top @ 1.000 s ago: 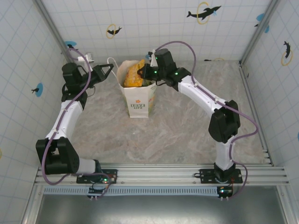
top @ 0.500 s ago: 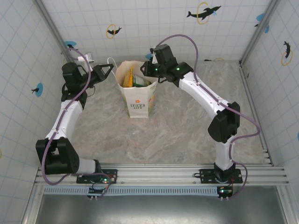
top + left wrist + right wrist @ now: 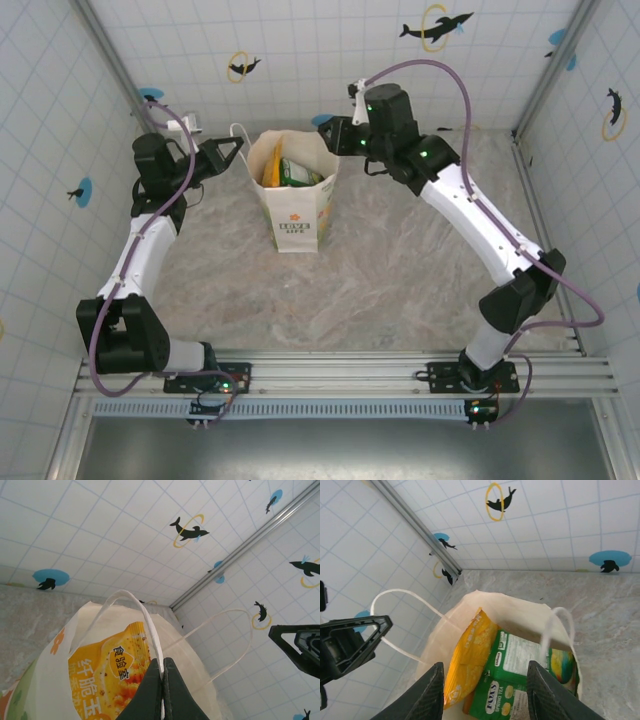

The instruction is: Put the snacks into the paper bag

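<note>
You have the left gripper (image 3: 232,150) pinching the bag's handle (image 3: 150,625), and the right gripper (image 3: 335,135) is empty above the bag's rim

Your left arm climbs the left side of the table (image 3: 380,270) and bends at the wrist, so its gripper (image 3: 162,666) points right at the paper bag (image 3: 297,215), fingers shut tight on the thin white loop. Your right arm sweeps in a long arc from its base, elbow low at the right, wrist raised by the bag's far right corner; its fingers (image 3: 431,692) stand apart with nothing between them. The bag stands upright near the back of the table, mouth open, with a yellow packet (image 3: 470,655) leaning beside a green packet (image 3: 520,665) inside
</note>
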